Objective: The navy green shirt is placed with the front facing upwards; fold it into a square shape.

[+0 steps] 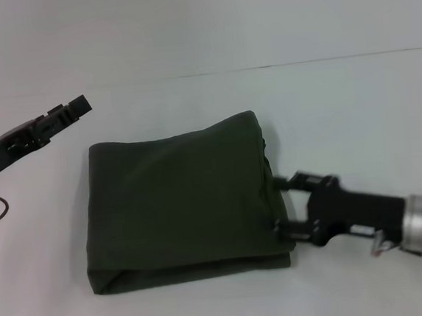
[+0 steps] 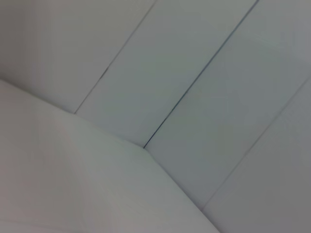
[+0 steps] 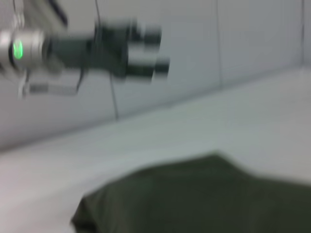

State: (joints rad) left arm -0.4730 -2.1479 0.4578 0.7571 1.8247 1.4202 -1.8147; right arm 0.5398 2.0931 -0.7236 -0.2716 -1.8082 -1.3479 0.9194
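Right hand point(image 1: 280, 205) sits spread open right at the shirt's point(image 1: 181, 201) right edge, so you're nearest there; shirt's a folded near-square mid-tabletop point(image 1: 354, 101). Left hand point(image 1: 70, 111) hangs up and away, its grip open.

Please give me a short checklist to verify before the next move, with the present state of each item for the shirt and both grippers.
1. navy green shirt folded into a compact, roughly square shape: ok.
2. Plain green side up, no lettering showing: ok.
3. right gripper at the shirt's right edge, open: ok.
4. Right fingers free of the cloth: cannot tell.
5. left gripper raised, clear of the shirt: ok.
6. Lower edge lies flat on the table: not ok, slightly bulging.
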